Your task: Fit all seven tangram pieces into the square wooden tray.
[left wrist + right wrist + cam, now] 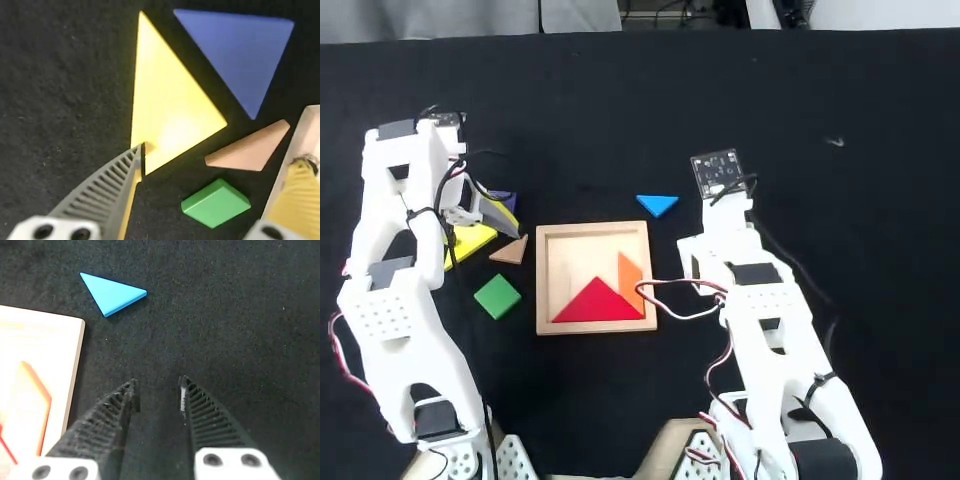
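Quick status from my side of the table. The tray [592, 229] sits in the middle of the black cloth [800, 120] and has two pieces in it. The red triangle [596, 303] lies flat along the tray's near edge, and the orange piece [631, 272] is against its right wall, right next to the red one.

Everything else is outside. The light blue triangle [657, 204] is on its own just past the tray's far right corner. The other four are bunched off the tray's left side:
- The tan triangle [510, 250] is just beside the left rim, up by the far corner.
- The green square [497, 296] is a bit further out, toward the near-left corner.
- The yellow triangle [472, 240] is beyond the tan one, further from the tray.
- The dark blue triangle [240, 47] is further still toward the far side, just beside the yellow one with a thin gap between them.

My left pincer [220, 154] is over that bunch, spread wide and gripping nothing. One fingertip is right at the yellow triangle's edge, and the other finger is on the tray side of the tan triangle. I can't tell if that tip actually presses on the yellow or just hangs above it.

My right pincer [157, 385] is off the tray's right side, low over the cloth. Its fingers are parted by a modest gap with only cloth between them. The light blue triangle lies out ahead of it, well apart.
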Available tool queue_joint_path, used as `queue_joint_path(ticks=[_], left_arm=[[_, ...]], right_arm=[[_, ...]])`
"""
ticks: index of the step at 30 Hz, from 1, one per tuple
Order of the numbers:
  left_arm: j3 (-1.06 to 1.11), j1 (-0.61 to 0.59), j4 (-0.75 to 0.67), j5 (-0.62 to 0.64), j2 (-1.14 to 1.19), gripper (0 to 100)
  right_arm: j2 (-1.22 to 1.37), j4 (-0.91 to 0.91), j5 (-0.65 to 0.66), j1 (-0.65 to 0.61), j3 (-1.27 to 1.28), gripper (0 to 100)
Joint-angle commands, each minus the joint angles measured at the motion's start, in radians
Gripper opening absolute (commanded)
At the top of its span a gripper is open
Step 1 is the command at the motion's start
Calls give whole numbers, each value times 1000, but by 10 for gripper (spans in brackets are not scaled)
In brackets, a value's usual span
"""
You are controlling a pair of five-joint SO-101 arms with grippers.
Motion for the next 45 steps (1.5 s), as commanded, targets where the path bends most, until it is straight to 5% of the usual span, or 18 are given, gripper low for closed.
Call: queue_joint_path(ticks=[1,21,38,45], left_arm=[[-4,35,-37,-11,-31,418],[-93,-21,-114,-103,141,419],[-503,-64,144,-164,368,417],[-553,-41,229,-80,144,417]], right_arm=[[4,-25,0,-14,-5,141],[4,-25,0,-14,-5,141],[4,-25,0,-14,-5,141],[4,-25,0,-14,-7,141]])
